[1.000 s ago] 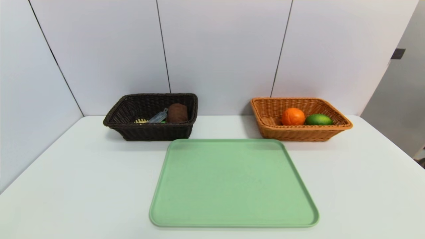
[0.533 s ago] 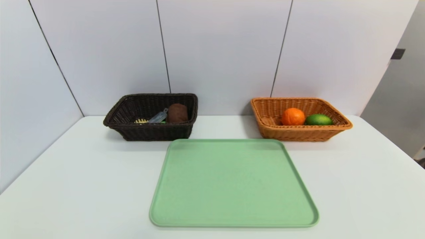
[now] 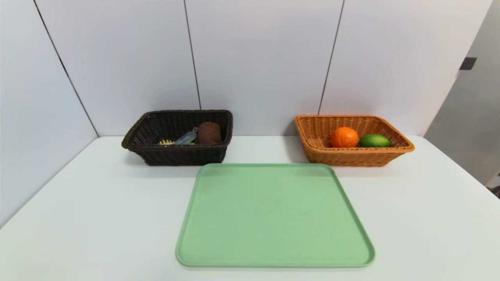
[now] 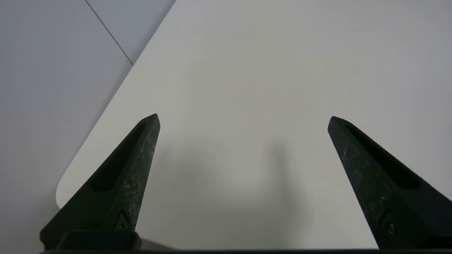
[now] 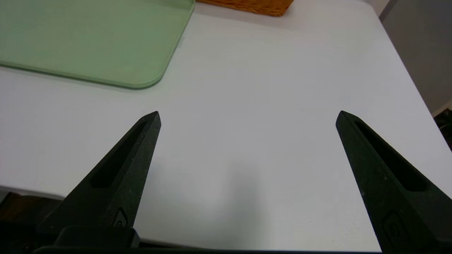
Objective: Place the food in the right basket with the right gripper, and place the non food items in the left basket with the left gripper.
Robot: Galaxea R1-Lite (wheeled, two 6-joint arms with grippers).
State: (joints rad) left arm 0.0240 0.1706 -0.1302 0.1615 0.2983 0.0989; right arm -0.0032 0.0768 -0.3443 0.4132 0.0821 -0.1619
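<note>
Our left claw (image 4: 243,120) gapes wide, holding nothing, over the bare white counter (image 4: 268,70) near its rounded corner. Our right claw (image 5: 247,116) is equally wide and empty, just beside the flat green plastic tray (image 3: 275,214). The orange (image 3: 344,137) and lime (image 3: 375,140) lie in the tan wicker basket (image 3: 351,158); a brown roll (image 3: 208,133) and small items lie in the dark wicker basket (image 3: 177,155).

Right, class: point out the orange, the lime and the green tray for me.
orange (image 3: 344,137), head view, on the middle of its skin, in the tan basket.
lime (image 3: 375,140), head view, on its upper side, beside the orange.
green tray (image 3: 273,214), head view, on its bare floor.
</note>
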